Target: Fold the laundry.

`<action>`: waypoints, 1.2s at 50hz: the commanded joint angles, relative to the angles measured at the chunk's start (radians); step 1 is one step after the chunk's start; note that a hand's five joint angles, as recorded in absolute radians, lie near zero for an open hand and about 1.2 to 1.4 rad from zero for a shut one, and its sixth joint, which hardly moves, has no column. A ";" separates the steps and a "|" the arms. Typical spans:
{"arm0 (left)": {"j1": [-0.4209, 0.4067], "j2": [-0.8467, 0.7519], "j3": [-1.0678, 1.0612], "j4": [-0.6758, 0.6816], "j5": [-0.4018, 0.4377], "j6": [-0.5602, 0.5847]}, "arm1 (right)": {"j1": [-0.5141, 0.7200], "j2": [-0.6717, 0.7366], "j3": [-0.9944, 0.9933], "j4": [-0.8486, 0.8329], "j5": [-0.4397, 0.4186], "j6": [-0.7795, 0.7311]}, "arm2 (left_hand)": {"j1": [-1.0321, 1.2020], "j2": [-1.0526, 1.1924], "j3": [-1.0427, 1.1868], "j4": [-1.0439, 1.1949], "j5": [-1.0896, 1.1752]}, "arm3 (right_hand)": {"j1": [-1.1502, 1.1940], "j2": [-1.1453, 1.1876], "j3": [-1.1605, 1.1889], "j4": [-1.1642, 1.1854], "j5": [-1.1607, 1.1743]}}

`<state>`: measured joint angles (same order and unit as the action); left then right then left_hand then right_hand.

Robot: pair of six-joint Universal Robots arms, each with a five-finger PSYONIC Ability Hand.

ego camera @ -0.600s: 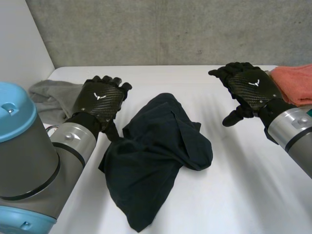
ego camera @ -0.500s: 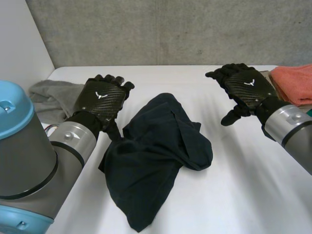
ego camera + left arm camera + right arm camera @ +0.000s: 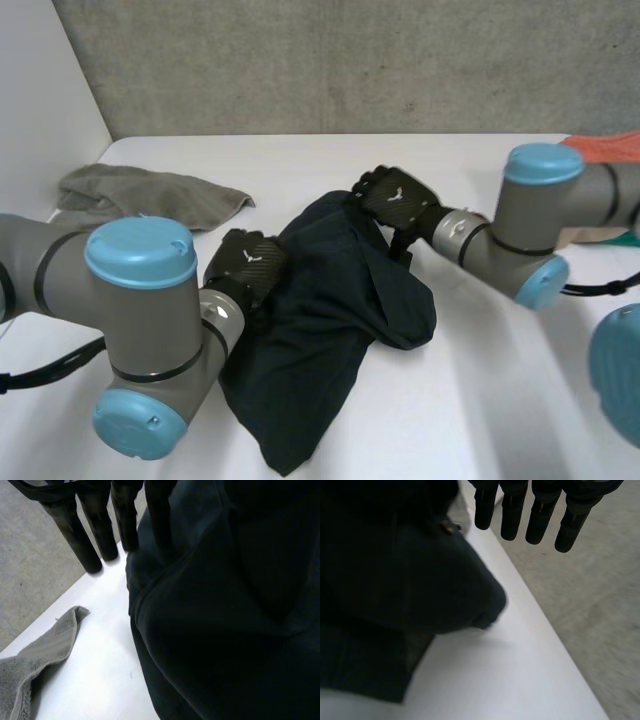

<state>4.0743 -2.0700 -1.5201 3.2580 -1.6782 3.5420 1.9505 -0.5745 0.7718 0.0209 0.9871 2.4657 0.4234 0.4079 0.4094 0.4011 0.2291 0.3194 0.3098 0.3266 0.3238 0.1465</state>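
1. On the white table (image 3: 500, 400), head view: dropped from hovering apart onto the dark garment (image 3: 330, 330) at mid-table, left hand (image 3: 248, 262) at its left edge, right hand (image 3: 395, 197) at its far end.
2. Left wrist view: fingers (image 3: 82, 540) straight, tips against the garment's edge, gripping nothing.
3. Right wrist view: fingers (image 3: 512, 515) straight beside the garment, empty; apparently set for a first grasp.

This looks like a robotics lab, not a home. A plain white table (image 3: 480, 400) stands against a bare grey concrete wall (image 3: 350, 60), with a blank white side panel (image 3: 40, 90) at the table's left end. Two industrial robot arms with grey joints and light-blue caps, the left arm (image 3: 140, 320) and the right arm (image 3: 530, 220), reach over the table. On it lie a crumpled dark navy garment (image 3: 320, 330), a rumpled grey terry towel (image 3: 140, 190) and an orange-red cloth (image 3: 610, 145).
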 commanded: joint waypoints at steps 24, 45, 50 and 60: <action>-0.078 0.260 0.149 -0.043 0.086 -0.081 | -0.217 -0.629 0.434 0.137 0.091 0.225 | 0.973 0.988 0.987 0.995 0.993 | 1.077 1.087 1.070 1.072 1.075; 0.026 -0.077 0.348 -0.060 0.137 -0.186 | -0.098 -0.517 0.344 0.082 0.272 0.314 | 0.935 0.951 0.949 0.958 0.955 | 1.077 1.087 1.070 1.072 1.075; 0.064 -0.205 0.474 -0.073 0.129 -0.157 | -0.027 -0.302 0.196 -0.100 0.372 0.303 | 0.540 0.556 0.554 0.562 0.560 | 1.077 1.087 1.070 1.072 1.075; 0.116 -0.242 0.675 -0.156 0.040 -0.087 | 0.051 -0.012 -0.005 -0.602 0.505 0.312 | -0.249 -0.233 -0.235 -0.227 -0.229 | -0.145 -0.135 -0.152 -0.149 -0.147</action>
<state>4.1536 -2.3391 -0.9262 3.1574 -1.5510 3.4242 1.9731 -0.6926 0.8558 -0.3561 1.4330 2.7782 0.2343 0.2395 0.2387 0.2323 0.0598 0.5654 0.5654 0.5865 0.5934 0.3972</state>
